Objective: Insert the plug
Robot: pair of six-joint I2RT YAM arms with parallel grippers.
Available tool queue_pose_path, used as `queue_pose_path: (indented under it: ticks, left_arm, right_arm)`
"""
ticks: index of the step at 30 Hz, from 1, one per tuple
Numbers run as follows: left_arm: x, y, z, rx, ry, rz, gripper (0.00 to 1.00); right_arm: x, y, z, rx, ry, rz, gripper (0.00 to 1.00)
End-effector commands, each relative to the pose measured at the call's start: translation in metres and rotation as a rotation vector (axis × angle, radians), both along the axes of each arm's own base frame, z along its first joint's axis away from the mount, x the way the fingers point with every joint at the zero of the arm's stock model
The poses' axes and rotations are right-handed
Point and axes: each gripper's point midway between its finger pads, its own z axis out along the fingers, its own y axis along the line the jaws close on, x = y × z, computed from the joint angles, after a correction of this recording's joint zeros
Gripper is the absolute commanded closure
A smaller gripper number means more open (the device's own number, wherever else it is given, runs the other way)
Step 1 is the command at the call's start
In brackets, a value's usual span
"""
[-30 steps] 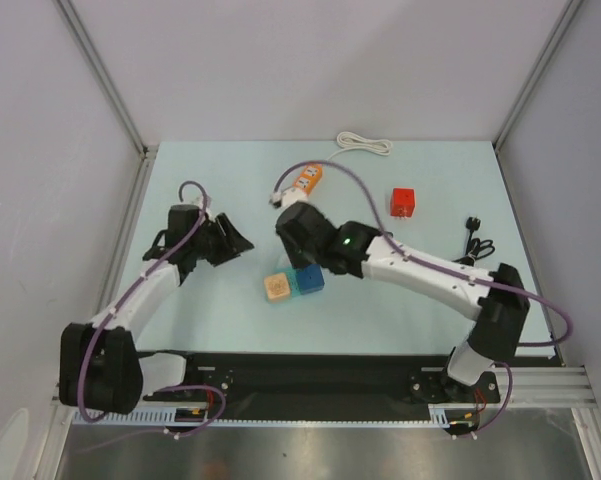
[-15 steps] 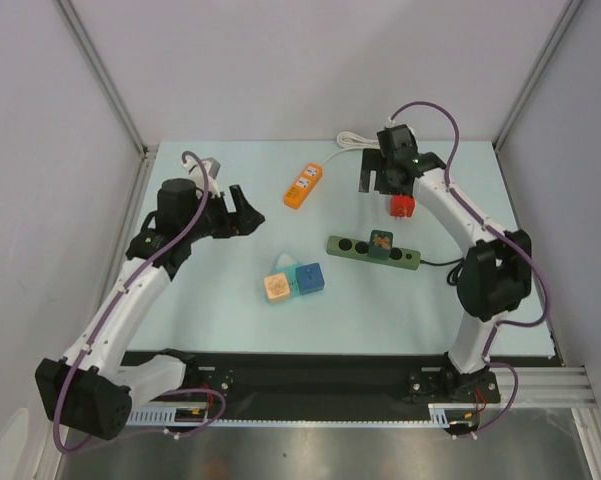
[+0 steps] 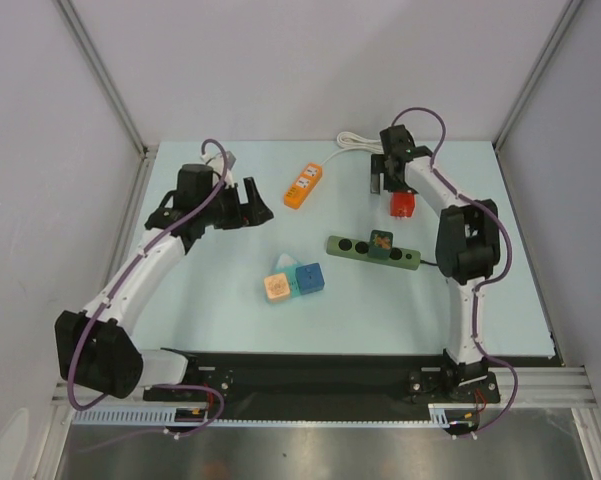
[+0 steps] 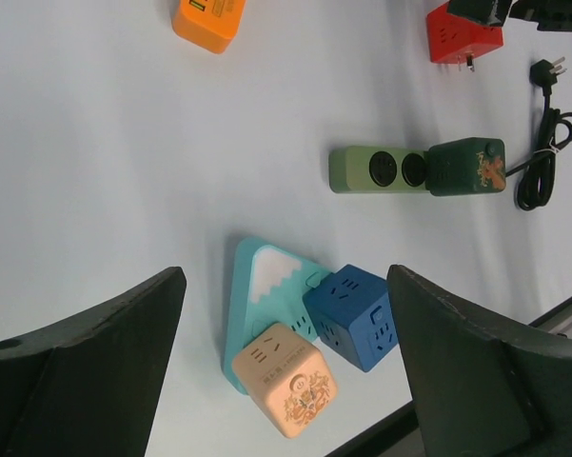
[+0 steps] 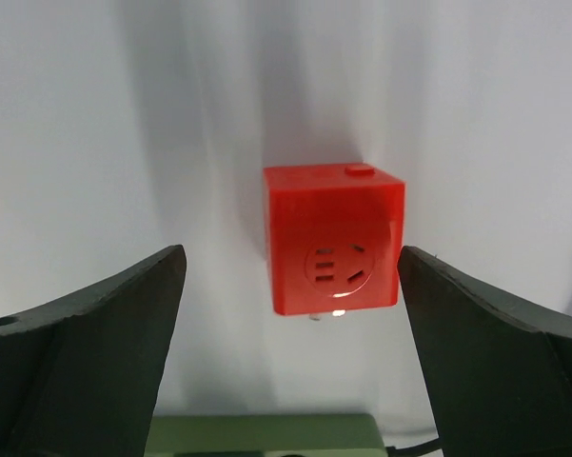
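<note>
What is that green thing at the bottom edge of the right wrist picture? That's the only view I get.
Observer: A long green power strip, with a dark green block sitting on it.
Operator: Anything else on the table?
Observer: An orange power strip lies farther left; a peach cube and a blue cube sit nearer the arms' bases.
Operator: Where's the other arm?
Observer: The left gripper hovers open and empty, left of the orange power strip.

Robot lab test cell was indicated: plain grey panel walls (image 3: pixel 310 60) framed by aluminium posts (image 3: pixel 102 75), pale table (image 3: pixel 210 310), black mounting rail (image 3: pixel 320 375) bolted along near edge.
</note>
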Motion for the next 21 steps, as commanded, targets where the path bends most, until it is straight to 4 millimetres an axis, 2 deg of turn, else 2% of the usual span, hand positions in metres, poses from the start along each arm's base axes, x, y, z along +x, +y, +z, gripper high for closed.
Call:
queue_pose_path:
  ticks: [1,3,5,10,12,13,14,15,16,17,19,20,21]
  left_arm:
    - [0.009,-0.009,0.016,-0.012,-0.055,-0.046,0.08]
    - [0.010,-0.011,0.010,-0.013,-0.040,-0.052,0.08]
    - [0.011,-0.012,0.008,-0.014,-0.039,-0.053,0.09]
    - [0.012,-0.014,0.010,-0.032,-0.041,-0.052,0.12]
    - [0.011,-0.016,0.013,-0.042,-0.043,-0.065,0.13]
    - [0.010,-0.017,0.014,-0.046,-0.044,-0.066,0.14]
    - [0.010,-0.017,0.017,-0.050,-0.048,-0.065,0.14]
    - [0.009,-0.018,0.019,-0.059,-0.050,-0.066,0.15]
    - [0.007,-0.018,0.024,-0.074,-0.049,-0.057,0.15]
    - [0.006,-0.019,0.028,-0.090,-0.051,-0.057,0.16]
    - [-0.001,-0.025,0.041,-0.150,-0.046,-0.079,0.16]
    - [-0.003,-0.026,0.046,-0.185,-0.038,-0.092,0.16]
    - [-0.004,-0.028,0.052,-0.218,-0.034,-0.108,0.16]
  right_arm:
    - [0.017,-0.016,0.011,-0.091,-0.042,-0.019,0.00]
    - [0.016,-0.021,-0.004,-0.132,-0.005,-0.026,0.00]
    - [0.017,-0.022,-0.010,-0.139,0.009,-0.020,0.00]
    - [0.016,-0.017,-0.028,-0.051,0.052,0.011,0.05]
    - [0.016,-0.013,-0.033,-0.026,0.055,0.048,0.17]
    - [0.020,-0.014,-0.027,-0.018,0.030,0.052,0.25]
    - [0.021,-0.013,-0.024,-0.015,0.020,0.065,0.54]
    - [0.022,-0.014,-0.024,-0.015,0.014,0.080,0.66]
    - [0.027,-0.014,-0.016,-0.027,-0.013,0.114,0.74]
    - [0.030,-0.013,-0.003,-0.027,-0.043,0.134,0.85]
    - [0.036,0.000,0.025,-0.018,-0.115,0.226,0.97]
    - [0.037,0.006,0.061,-0.008,-0.194,0.255,1.00]
    - [0.033,0.017,0.072,0.019,-0.228,0.308,1.00]
